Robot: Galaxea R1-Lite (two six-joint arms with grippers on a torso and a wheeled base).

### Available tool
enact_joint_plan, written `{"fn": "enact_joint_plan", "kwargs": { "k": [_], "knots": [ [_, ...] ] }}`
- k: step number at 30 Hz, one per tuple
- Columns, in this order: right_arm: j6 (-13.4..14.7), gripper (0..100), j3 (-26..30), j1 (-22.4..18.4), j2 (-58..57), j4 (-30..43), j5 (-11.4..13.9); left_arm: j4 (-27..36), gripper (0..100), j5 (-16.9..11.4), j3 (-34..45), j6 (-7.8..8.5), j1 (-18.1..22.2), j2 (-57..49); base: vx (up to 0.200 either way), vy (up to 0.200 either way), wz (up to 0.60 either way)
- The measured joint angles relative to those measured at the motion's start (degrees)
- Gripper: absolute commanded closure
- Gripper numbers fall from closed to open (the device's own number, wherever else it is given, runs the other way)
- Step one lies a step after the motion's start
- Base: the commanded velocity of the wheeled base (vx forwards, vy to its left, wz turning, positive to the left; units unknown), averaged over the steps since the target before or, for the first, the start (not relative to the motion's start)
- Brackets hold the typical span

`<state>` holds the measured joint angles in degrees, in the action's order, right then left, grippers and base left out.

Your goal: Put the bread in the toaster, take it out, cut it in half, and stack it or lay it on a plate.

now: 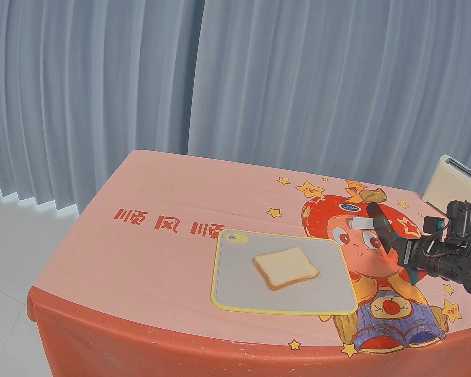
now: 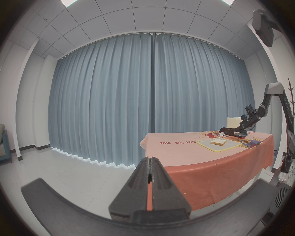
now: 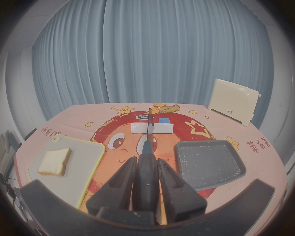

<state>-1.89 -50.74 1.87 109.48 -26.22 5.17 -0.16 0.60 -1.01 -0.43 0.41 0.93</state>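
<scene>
Left gripper (image 2: 149,164): low and well off the table's left side, fingers pressed together, nothing between them. Table (image 1: 143,278): covered with an orange-pink cloth carrying a cartoon print. Cutting board (image 1: 300,298): grey with a yellow rim, lying flat near the middle of the table, close to the front edge. Bread (image 1: 285,267): one pale slice, whole, lying flat on the board around its centre, corners turned at an angle to the board's edges. White block (image 1: 361,223): small, lying on the cloth just behind the board's far right corner, with a small blue piece (image 3: 163,120) just behind it. Knife (image 1: 383,224): dark blade pointing away from the arm toward the white block, tip near it; cannot tell whether they touch. Right gripper (image 3: 146,163): above the right part of the table, fingers clamped on the knife handle from both sides. Plate (image 3: 209,163): dark grey, rectangular, raised rim, on the cloth right of the knife and apart from the board. Toaster (image 1: 455,187): cream, upright at the far right corner of the table, well apart from the bread.
</scene>
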Motion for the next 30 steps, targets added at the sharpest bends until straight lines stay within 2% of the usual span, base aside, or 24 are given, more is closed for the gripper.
{"fn": "enact_joint_plan", "kwargs": {
  "k": [18, 30],
  "knots": [
    [0.2, 100, 3.3, 2.2, -8.0, 0.3, 0.2, 0.0, 100, 0.0, 0.0, 0.00, 0.0, 0.0, 0.000, 0.000, 0.00],
    [0.3, 100, 9.4, 9.3, -16.0, 0.4, 0.1, 0.0, 100, 0.0, 0.0, 0.00, 0.0, 0.0, 0.000, 0.000, 0.00]
  ]
}}
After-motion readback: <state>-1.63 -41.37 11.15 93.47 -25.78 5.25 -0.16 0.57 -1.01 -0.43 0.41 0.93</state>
